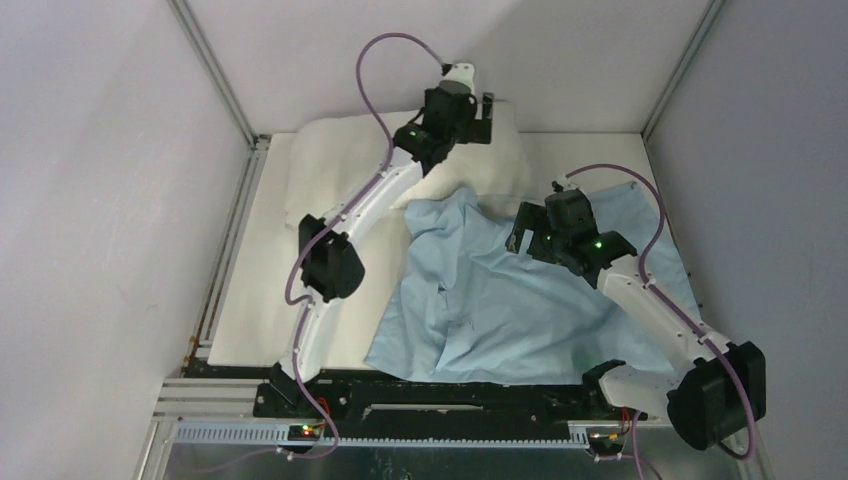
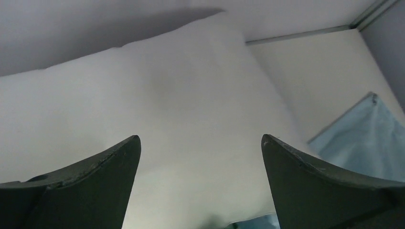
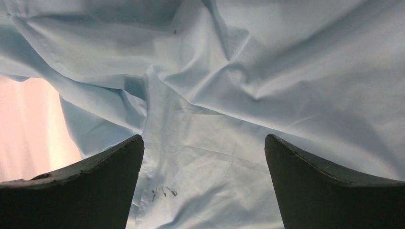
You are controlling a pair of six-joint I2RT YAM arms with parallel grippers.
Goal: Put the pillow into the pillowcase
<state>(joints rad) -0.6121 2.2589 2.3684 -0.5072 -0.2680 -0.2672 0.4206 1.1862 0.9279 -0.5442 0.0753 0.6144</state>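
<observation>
Pillowcase [image 1: 500,300] lay wrinkled just nearer than the pillow [image 1: 330,170], its far edge touching it. Left gripper [image 2: 200,142] hung over the pillow, jaws spread wide, empty. Right gripper [image 3: 204,138] hung beside the pillow, over the pillowcase, equally wide, empty.

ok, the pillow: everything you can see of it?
The pillow is a plump off-white fabric cushion, smooth with soft creases, lying flat at the far left of the table. It is outside the pillowcase, whose light blue edge overlaps its near right corner. The left gripper is above it, fingers wide apart and holding nothing; whether they touch it cannot be told.
</observation>
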